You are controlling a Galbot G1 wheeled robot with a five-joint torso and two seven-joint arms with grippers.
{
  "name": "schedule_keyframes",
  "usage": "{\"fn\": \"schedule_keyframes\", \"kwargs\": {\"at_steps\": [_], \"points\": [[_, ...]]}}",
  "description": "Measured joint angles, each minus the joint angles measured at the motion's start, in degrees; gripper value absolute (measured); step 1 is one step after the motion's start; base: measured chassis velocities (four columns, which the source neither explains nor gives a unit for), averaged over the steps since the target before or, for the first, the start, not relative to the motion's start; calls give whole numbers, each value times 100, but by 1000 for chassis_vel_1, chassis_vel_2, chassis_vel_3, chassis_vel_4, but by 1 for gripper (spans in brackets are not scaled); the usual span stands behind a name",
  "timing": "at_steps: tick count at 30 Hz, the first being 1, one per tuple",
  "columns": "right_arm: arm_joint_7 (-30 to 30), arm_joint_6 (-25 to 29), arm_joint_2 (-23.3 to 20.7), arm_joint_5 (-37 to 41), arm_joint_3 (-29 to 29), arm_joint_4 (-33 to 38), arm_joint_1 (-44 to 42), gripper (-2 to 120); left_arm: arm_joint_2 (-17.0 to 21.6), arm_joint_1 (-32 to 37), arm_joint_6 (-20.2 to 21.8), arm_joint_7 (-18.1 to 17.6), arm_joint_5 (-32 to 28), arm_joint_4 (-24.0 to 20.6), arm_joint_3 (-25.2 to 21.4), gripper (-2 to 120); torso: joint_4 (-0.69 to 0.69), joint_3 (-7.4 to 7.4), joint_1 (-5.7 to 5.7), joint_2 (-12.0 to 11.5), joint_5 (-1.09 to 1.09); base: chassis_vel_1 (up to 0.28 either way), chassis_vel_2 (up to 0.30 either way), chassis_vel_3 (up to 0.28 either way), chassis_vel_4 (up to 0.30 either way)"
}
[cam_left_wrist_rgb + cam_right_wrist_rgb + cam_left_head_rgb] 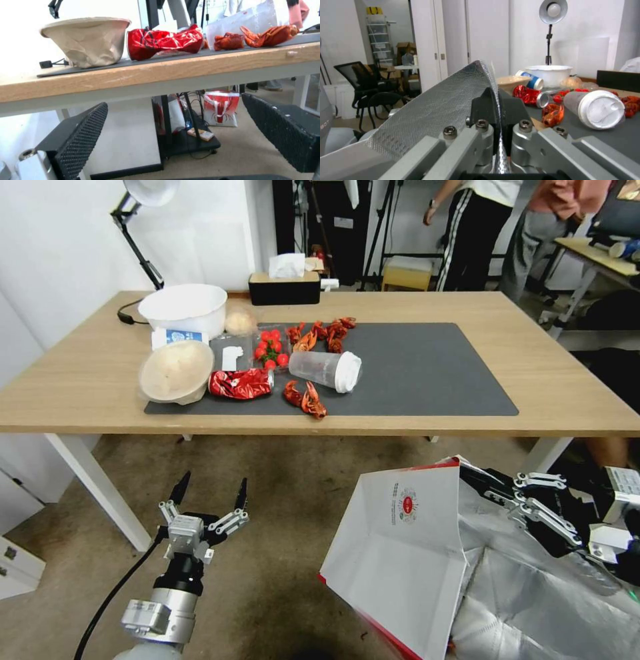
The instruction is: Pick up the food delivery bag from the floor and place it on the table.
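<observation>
The right gripper [490, 481] is clenched on the rim of the food delivery bag [400, 553]; the right wrist view shows both fingers pinching the silver foil lining [440, 107] between them. The bag is held tilted at roughly the 5 o'clock position of the head view, in front of the near edge of the table [520, 360] and below the tabletop, its white face and round red logo [407, 506] turned upward. Whether its base touches the floor [280, 527] cannot be told.

The left gripper [211, 491] hangs at about 7 o'clock over the carpet, jaws spread wide and holding nothing.

On the table's dark grey mat [427, 373], toward 11 o'clock, lie a paper bowl [175, 372], a crushed red can [240, 383], a tipped plastic cup [327, 370] and red crayfish [305, 400].
</observation>
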Motion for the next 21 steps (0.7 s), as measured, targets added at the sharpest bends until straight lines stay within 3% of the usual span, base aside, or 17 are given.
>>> {"fn": "schedule_keyframes", "kwargs": {"at_steps": [21], "points": [[4,3,35,-19,-33,-16,5,0,-5,4,7,-11,-6,3,4,100,0,313,222,536,0,0,0,0,0]]}}
